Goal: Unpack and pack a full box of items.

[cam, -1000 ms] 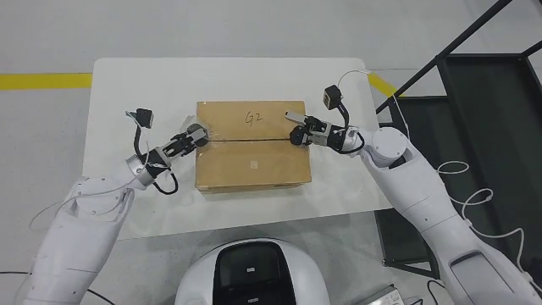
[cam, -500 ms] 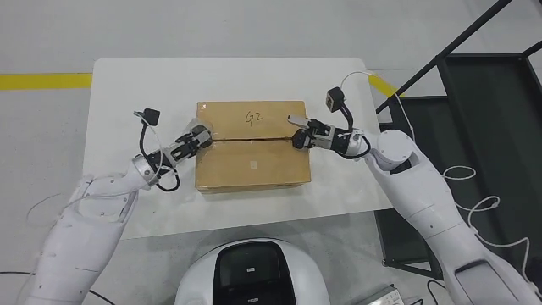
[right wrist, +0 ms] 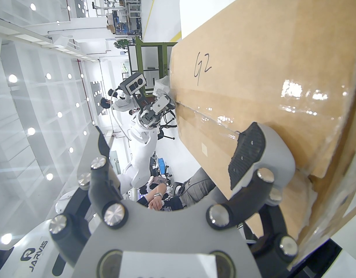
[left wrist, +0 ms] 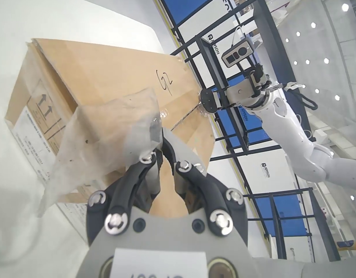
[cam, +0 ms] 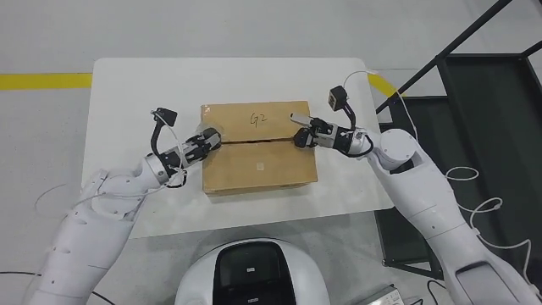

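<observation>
A closed brown cardboard box [cam: 258,146] marked with handwriting lies in the middle of the white table [cam: 127,93]. Clear tape runs along its top seam [right wrist: 212,117]. My left gripper [cam: 206,142] is at the box's left end, shut on a crumpled, peeled-up strip of clear tape [left wrist: 108,134] just beyond its fingertips [left wrist: 160,143]. My right gripper [cam: 301,131] is open at the box's right end. One ribbed pad [right wrist: 247,157] lies against the box top [right wrist: 253,59] beside the seam, and the other finger [right wrist: 99,146] stands off the box.
A black metal rack [cam: 474,110] stands close to the table's right edge. A yellow line [cam: 42,80] crosses the floor to the left. Bare table surface lies in front of and behind the box.
My left arm has moved right along the table with the tape strip in its gripper. The box has slid slightly to the right, and my right gripper has shifted with it.
</observation>
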Tool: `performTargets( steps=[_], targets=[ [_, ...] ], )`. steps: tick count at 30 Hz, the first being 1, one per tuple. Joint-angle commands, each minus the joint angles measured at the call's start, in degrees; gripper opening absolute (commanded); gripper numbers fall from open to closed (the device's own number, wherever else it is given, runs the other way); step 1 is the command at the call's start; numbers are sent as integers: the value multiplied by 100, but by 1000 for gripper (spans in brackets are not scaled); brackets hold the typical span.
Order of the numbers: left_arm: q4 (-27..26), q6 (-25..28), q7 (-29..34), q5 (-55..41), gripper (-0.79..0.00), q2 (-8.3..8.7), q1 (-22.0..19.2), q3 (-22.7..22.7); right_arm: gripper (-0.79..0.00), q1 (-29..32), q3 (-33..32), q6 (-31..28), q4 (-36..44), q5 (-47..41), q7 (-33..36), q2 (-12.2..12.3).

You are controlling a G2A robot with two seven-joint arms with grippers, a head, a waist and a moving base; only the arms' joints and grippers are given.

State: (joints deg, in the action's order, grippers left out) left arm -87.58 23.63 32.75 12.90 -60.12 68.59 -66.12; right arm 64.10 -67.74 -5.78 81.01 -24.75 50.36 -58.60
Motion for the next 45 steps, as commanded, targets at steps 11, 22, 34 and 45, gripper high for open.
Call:
performTargets(
  steps=[11, 22, 34, 45],
  targets=[
    [-166, 64, -131, 274, 0, -24, -32, 31, 0, 146, -209, -46, 141, -54, -26, 14],
    [-326, 55, -12, 424, 0, -96, -167, 343, 0, 447, -511, -124, 332, -135, -58, 53],
    [-418, 307, 333, 348, 0, -152, -157, 694, 0, 652, -750, -189, 420, -178, -60, 79],
    [-482, 970, 150, -827, 0, -89, 55, 164, 0, 560, -660, -197, 391, -135, -65, 43]
  ],
)
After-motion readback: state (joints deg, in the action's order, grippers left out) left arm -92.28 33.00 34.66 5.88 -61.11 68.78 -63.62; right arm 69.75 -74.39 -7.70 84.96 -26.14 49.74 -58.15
